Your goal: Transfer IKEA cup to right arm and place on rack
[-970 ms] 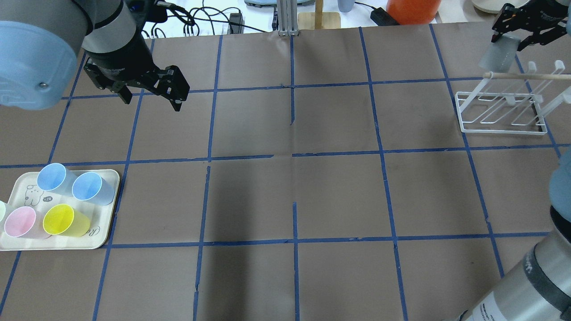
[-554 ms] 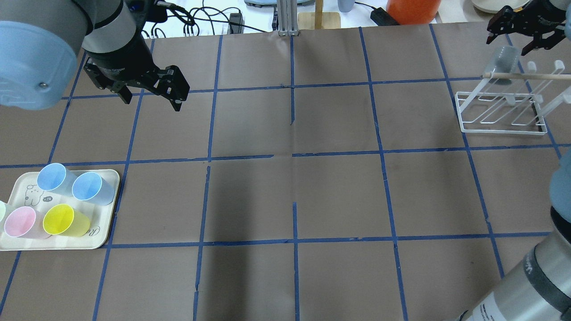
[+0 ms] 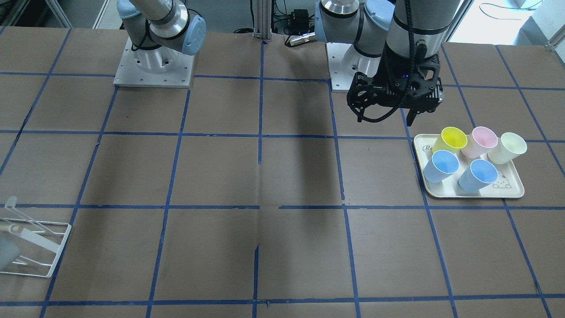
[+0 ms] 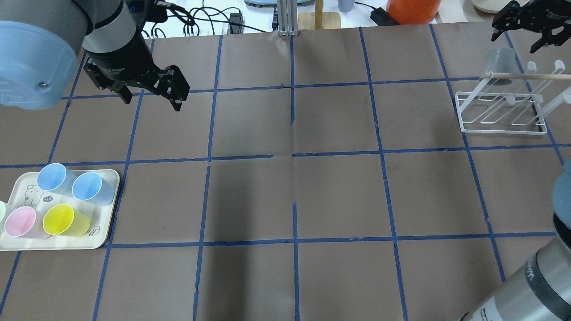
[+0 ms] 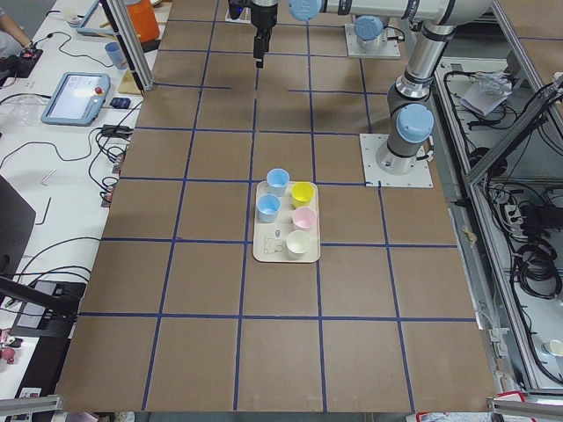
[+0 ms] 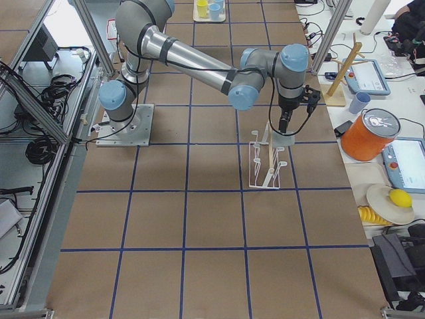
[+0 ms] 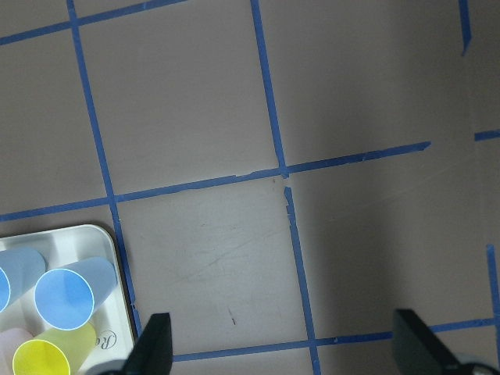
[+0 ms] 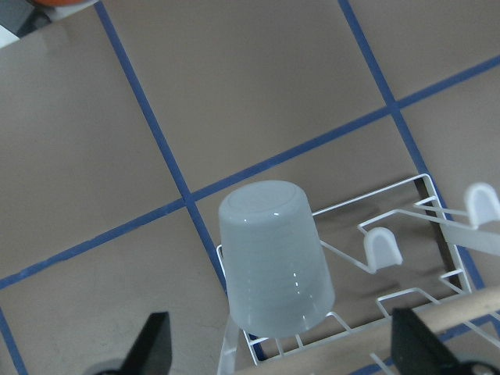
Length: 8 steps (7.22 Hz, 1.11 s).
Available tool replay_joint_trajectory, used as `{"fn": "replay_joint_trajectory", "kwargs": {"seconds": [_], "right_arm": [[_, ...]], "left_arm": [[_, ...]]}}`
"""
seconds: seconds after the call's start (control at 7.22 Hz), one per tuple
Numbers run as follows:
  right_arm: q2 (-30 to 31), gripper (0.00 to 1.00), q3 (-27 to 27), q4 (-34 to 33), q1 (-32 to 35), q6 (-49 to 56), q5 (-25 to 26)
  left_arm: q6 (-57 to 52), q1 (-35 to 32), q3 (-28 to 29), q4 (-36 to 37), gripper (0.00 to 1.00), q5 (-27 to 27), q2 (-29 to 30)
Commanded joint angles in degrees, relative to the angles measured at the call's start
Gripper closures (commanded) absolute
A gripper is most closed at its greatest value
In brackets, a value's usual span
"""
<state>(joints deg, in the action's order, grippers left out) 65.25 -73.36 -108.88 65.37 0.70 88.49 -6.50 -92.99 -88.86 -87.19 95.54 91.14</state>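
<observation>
The IKEA cup (image 4: 499,60) sits upside down on a peg at the left end of the white wire rack (image 4: 504,131), free of any gripper. In the right wrist view the cup (image 8: 273,258) is just below my right gripper (image 8: 285,351), over the rack (image 8: 383,246). My right gripper (image 4: 528,29) is open and empty, above and behind the cup. My left gripper (image 4: 151,91) is open and empty above the far left of the table. The cup (image 3: 9,254) also shows in the front-facing view.
A cream tray (image 4: 111,178) at the front left holds two light-blue cups, a yellow, a pink and a cream-white cup (image 3: 507,148). The rack's wooden dowel (image 4: 531,76) runs rightward. An orange container (image 4: 410,11) stands beyond the table's far edge.
My right gripper opened, let go of the cup and rose away from it. The cup settled lower onto the rack peg. The left arm has not moved.
</observation>
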Motion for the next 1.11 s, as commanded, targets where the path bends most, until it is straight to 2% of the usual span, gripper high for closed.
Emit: {"fn": "replay_joint_trajectory", "kwargs": {"seconds": [0.0, 0.28, 0.42, 0.69, 0.97], "right_arm": [[2.1, 0.00, 6.6, 14.8, 1.4, 2.2, 2.6], [2.4, 0.00, 16.6, 33.3, 2.7, 1.9, 1.8], [4.0, 0.00, 18.0, 39.6, 5.2, 1.4, 1.5], [7.2, 0.00, 17.0, 41.7, 12.5, -0.7, 1.5], [11.0, 0.00, 11.4, 42.3, 18.7, -7.1, 1.3]], "left_arm": [[0.0, 0.0, 0.0, 0.0, 0.00, 0.0, 0.0], [0.0, 0.0, 0.0, -0.1, 0.00, 0.0, 0.0], [0.0, 0.1, 0.1, -0.1, 0.00, 0.0, 0.0], [0.0, 0.1, 0.1, -0.1, 0.00, 0.0, 0.0], [0.0, 0.2, 0.2, -0.1, 0.00, 0.0, -0.1]]}}
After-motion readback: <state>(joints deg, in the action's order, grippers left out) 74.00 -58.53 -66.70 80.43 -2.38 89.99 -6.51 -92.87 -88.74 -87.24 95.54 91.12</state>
